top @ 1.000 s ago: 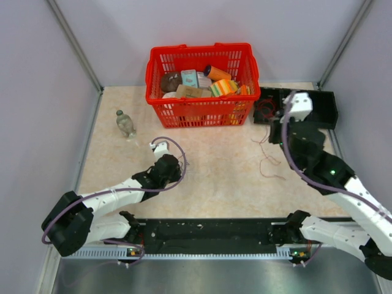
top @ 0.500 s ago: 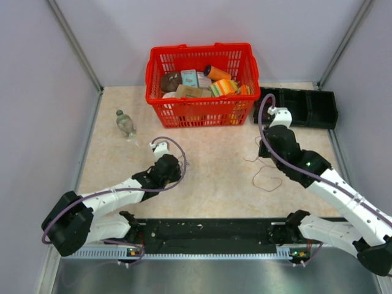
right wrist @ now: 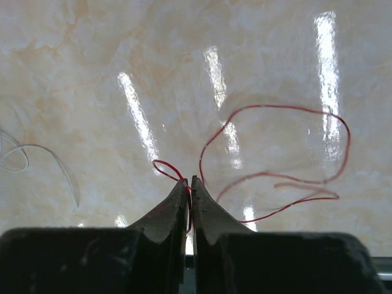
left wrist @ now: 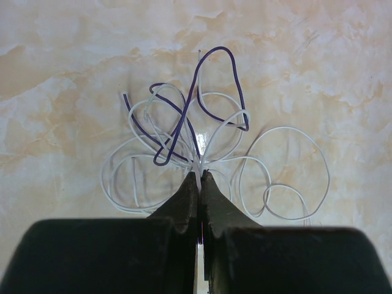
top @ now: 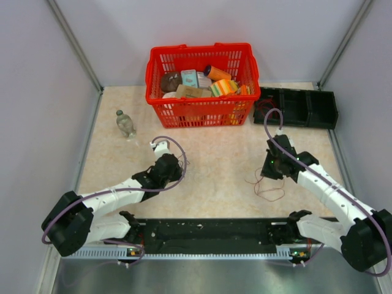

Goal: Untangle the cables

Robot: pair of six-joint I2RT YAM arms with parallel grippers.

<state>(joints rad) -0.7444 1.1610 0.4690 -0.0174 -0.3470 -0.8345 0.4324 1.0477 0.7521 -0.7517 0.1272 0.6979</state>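
**Pinched shut on both sides**

The worktop is carrying a red basket at its far edge and a black tray in its far right corner. The left gripper is squeezing fully closed on the white and purple cables, left of the middle (a looped tangle, lying flat). The right gripper is pinching the red cable, which is trailing across the right half, toward the near edge.

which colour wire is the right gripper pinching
The red wire, pinched in the right gripper; the white wires and purple wire sit by the left gripper.
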